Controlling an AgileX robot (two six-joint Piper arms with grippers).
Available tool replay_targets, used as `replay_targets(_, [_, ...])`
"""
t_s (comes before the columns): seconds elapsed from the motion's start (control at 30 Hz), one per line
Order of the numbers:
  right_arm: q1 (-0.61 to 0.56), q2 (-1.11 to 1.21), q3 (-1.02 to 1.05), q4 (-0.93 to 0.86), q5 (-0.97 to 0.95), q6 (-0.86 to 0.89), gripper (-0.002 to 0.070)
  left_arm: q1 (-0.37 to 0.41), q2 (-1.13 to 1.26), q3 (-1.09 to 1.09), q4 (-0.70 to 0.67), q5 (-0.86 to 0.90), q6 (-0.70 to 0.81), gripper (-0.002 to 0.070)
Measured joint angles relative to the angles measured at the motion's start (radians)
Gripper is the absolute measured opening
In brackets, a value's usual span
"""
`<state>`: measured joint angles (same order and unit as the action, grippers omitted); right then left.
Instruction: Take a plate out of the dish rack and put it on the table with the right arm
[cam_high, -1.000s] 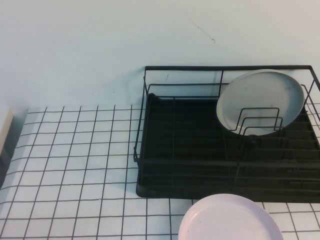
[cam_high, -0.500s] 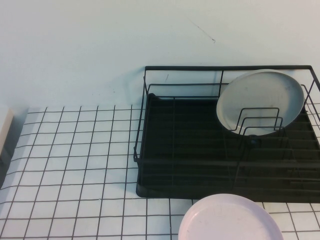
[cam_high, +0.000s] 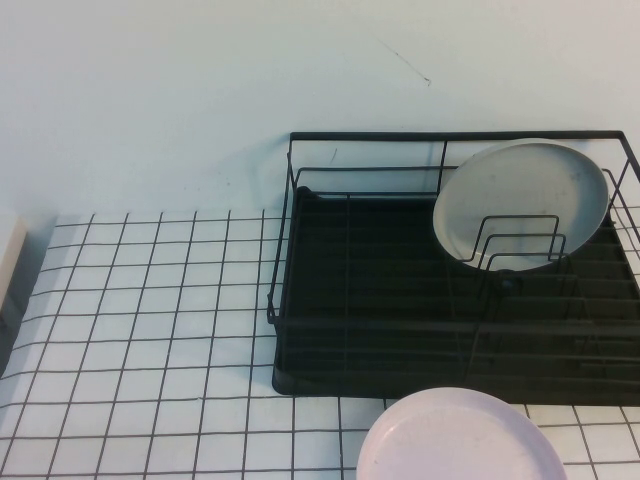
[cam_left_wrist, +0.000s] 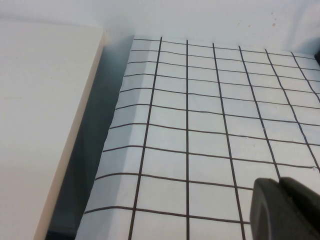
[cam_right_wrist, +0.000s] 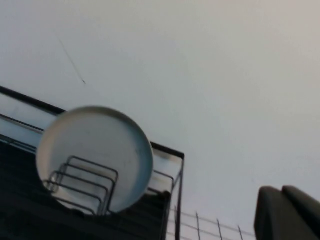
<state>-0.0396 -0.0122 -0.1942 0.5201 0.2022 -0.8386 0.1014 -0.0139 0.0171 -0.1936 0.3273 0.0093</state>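
Neither gripper shows from above: left gripper (cam_left_wrist: 285, 210) hovers over table (cam_high: 150, 330), right gripper (cam_right_wrist: 287, 212) near dish rack (cam_high: 400, 300) (can't tell either's opening); plate (cam_high: 455, 440) lies flat.

Table (cam_high: 150, 330) left of dish rack (cam_high: 300, 300) bare; pink plate (cam_high: 455, 440) fronts rack.

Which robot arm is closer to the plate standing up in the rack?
The right one. The right end effector looks at the grey-white plate standing in the dish rack. The left end effector hangs over bare table, facing no plate.
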Motion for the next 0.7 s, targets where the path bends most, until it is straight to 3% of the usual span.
replay_targets(0.13, [0.0, 0.0, 0.118, -0.286, -0.086, 0.33, -0.0001, 0.0, 0.0, 0.0, 0.0, 0.0, 0.0, -0.0003])
replay_targets(0.27, [0.0, 0.0, 0.201, -0.466, -0.024, 0.615, -0.0001, 0.0, 0.0, 0.0, 0.0, 0.0, 0.0, -0.0003])
replay_targets(0.43, [0.0, 0.0, 0.222, -0.52, 0.114, 0.699, -0.0001, 0.0, 0.0, 0.0, 0.0, 0.0, 0.0, -0.0003])
replay_targets(0.7, [0.0, 0.0, 0.219, -0.52, 0.147, 0.715, -0.0001, 0.0, 0.0, 0.0, 0.0, 0.0, 0.0, -0.0003])
